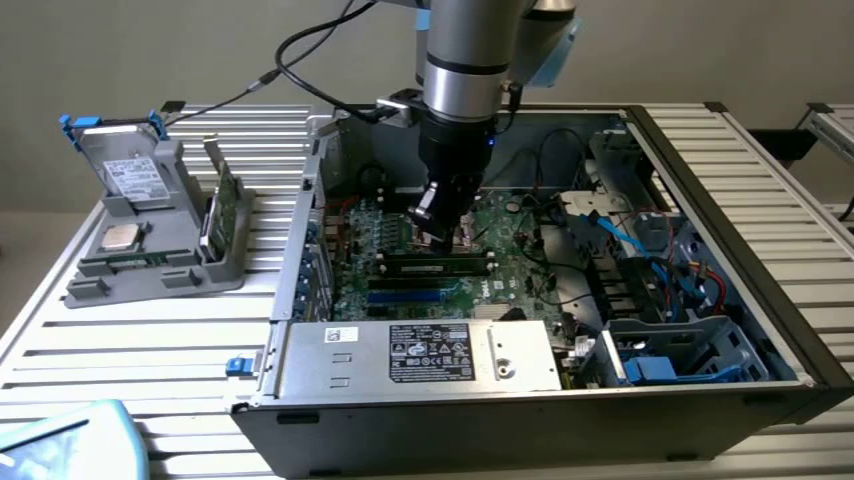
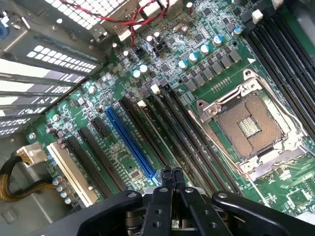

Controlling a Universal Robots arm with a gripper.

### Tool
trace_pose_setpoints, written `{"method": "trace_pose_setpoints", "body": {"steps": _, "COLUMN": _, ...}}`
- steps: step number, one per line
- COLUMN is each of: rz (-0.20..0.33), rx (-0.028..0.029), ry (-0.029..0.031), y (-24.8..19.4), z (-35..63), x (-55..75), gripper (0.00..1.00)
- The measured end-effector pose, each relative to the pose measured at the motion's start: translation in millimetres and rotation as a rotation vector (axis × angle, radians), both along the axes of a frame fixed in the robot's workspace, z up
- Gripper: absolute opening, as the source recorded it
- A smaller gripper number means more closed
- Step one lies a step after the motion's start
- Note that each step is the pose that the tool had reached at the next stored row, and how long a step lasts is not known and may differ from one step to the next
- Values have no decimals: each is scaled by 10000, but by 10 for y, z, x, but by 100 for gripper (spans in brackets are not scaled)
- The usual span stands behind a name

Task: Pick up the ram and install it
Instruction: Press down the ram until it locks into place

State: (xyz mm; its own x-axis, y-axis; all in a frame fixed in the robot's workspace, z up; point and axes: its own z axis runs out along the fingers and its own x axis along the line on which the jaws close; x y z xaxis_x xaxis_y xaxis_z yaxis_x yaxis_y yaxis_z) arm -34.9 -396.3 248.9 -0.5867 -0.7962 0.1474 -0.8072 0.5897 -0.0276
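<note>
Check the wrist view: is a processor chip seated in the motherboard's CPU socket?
No. The CPU socket lies open and bare, its contact grid exposed inside the metal frame, with no chip seated in it.

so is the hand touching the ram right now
Cannot tell. In the exterior view the shut hand ends just above the ram standing in its slot, but neither contact nor a gap shows plainly.

Plain beige wall [image 1: 160,50] behind; ribbed aluminium bench [image 1: 147,350] of silver slats spans the scene under even light, a second slatted frame [image 1: 830,125] at the exterior view's right.
</note>
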Motion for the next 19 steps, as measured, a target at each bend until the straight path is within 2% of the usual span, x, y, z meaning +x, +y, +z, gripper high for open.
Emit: {"method": "trace_pose_setpoints", "body": {"steps": 19, "rz": -2551, "rx": -2, "ry": -261, "y": 0, "z": -1, "x": 0, "gripper": 11}}
